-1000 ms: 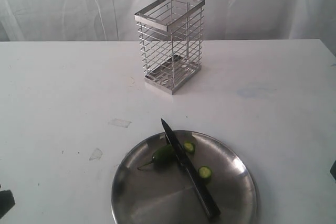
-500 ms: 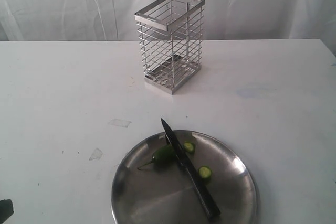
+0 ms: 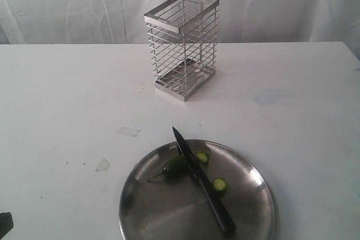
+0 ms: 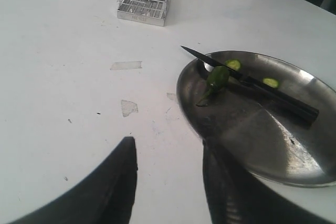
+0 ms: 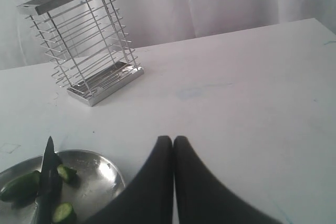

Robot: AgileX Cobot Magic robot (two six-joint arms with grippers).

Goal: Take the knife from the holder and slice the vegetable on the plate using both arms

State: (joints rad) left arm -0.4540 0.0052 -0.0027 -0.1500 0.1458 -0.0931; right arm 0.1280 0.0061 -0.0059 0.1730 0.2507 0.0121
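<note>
The black knife (image 3: 202,181) lies unheld across the steel plate (image 3: 163,212), its tip past the far rim. The green chili vegetable (image 3: 174,165) rests against the blade's left side. Two cut slices (image 3: 202,157) (image 3: 219,184) lie on the blade's right side. The wire holder (image 3: 183,43) stands empty at the back. In the left wrist view my left gripper (image 4: 168,142) is open over bare table beside the plate (image 4: 252,129), short of the chili (image 4: 216,77) and knife (image 4: 252,82). My right gripper (image 5: 173,139) is shut and empty, to the right of the plate (image 5: 100,177).
Two scraps of clear tape (image 3: 128,131) (image 3: 102,165) are stuck to the white table left of the plate. A white curtain hangs behind the table. A dark part of the left arm (image 3: 4,223) shows at the exterior view's bottom left corner.
The dark part of the left arm at the bottom left has sunk lower in the exterior view. A dark bit at the right edge has gone out of view. Knife and chili have not moved.
</note>
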